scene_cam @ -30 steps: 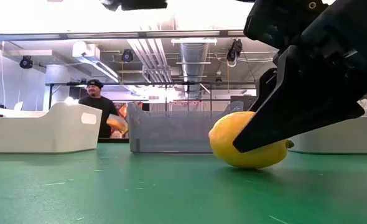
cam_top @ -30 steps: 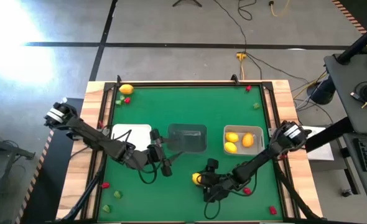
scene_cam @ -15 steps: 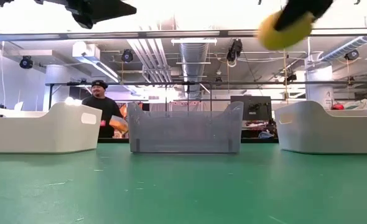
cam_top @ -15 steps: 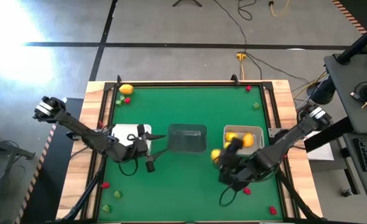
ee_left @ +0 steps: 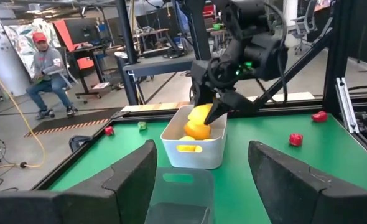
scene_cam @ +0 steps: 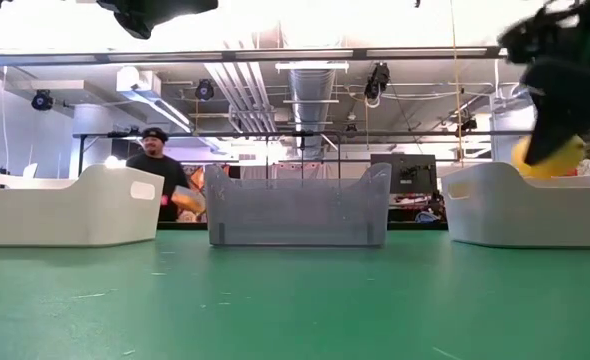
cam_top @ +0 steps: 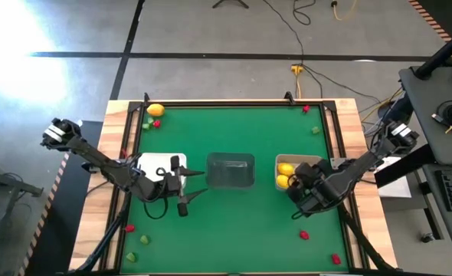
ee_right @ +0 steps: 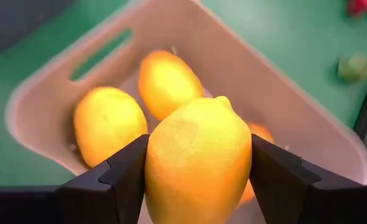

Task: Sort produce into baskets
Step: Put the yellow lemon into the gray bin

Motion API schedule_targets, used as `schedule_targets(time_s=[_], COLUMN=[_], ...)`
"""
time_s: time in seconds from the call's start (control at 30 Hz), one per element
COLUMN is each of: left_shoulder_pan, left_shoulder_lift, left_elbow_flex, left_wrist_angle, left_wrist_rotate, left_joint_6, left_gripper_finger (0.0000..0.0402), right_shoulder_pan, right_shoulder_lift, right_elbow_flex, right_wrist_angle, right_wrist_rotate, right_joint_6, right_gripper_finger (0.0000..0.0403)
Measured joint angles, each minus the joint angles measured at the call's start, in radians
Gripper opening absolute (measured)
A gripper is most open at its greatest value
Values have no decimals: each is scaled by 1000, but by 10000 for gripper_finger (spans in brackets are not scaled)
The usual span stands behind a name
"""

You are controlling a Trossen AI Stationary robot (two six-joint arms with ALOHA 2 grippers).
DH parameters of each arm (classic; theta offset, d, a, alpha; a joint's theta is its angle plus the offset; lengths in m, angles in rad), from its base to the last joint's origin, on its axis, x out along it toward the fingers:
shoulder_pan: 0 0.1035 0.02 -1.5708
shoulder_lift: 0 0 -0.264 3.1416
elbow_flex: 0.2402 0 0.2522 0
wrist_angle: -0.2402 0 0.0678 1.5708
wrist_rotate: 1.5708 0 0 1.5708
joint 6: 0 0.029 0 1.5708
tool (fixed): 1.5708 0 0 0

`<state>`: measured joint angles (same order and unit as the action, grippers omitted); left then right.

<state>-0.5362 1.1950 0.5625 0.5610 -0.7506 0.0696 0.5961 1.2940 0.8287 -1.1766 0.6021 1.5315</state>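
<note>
Three lemons [ee_right: 109,134] in pale basket [ee_right: 283,112]; right gripper [ee_right: 199,171] clamps fourth lemon [ee_right: 199,162] above; left gripper [ee_left: 199,171] spread.

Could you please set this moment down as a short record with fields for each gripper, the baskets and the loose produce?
right gripper: shut on a yellow lemon, above the right basket
right basket contents: other yellow and orange fruits
left gripper: open, empty, between white basket and grey basket
grey basket: looks empty
loose produce: red and green pieces near the table's edges
</note>
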Motion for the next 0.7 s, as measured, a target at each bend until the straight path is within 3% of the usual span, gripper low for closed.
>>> schedule_targets(time_s=[0.43, 0.6, 0.7], left_shoulder_pan=[-5, -22, -19], left_shoulder_lift=[5, 4, 5], left_elbow_flex=[-2, 7, 11], left_wrist_angle=[9, 30, 34], left_wrist_rotate=[0, 1, -1], left_joint_6=[-1, 33, 14], left_gripper_finger=[235, 235, 235], right_shoulder_pan=[-10, -29, -37], right_shoulder_lift=[-32, -52, -64], right_elbow_flex=[-69, -13, 44], right_wrist_angle=[79, 54, 17], right_wrist_rotate=[-57, -76, -33], right_joint_6=[6, -73, -115], right_gripper_finger=[304, 328, 335])
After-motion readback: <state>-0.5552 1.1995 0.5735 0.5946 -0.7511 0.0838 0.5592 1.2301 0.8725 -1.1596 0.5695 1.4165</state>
